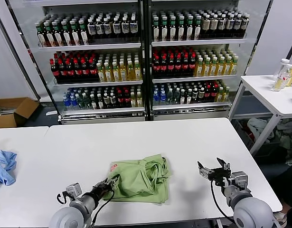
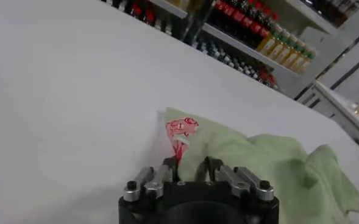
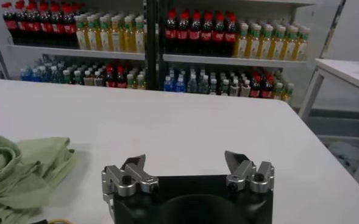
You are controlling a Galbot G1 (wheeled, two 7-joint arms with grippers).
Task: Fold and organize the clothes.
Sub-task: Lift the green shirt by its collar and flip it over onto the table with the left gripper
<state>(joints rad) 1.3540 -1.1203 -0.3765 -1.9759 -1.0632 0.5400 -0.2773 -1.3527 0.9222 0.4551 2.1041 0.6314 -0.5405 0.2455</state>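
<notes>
The light green shirt (image 1: 138, 178) lies crumpled and partly folded on the white table (image 1: 136, 137), near the front edge. Its red-and-white mark (image 1: 113, 166) faces up at the left corner. My left gripper (image 1: 111, 182) is at the shirt's near-left edge. In the left wrist view the gripper (image 2: 191, 165) has its fingers drawn close together on a fold of the shirt (image 2: 258, 164), just below the mark (image 2: 180, 131). My right gripper (image 1: 213, 167) is to the right of the shirt, open and empty over bare table; the right wrist view (image 3: 187, 159) shows this too, with the shirt (image 3: 21, 167) off to one side.
A light blue garment (image 1: 3, 167) lies on the adjoining table at the far left. Shelves of bottles (image 1: 136, 52) stand behind the table. A white side table (image 1: 274, 92) with bottles is at the right. A cardboard box (image 1: 13, 111) sits on the floor at the left.
</notes>
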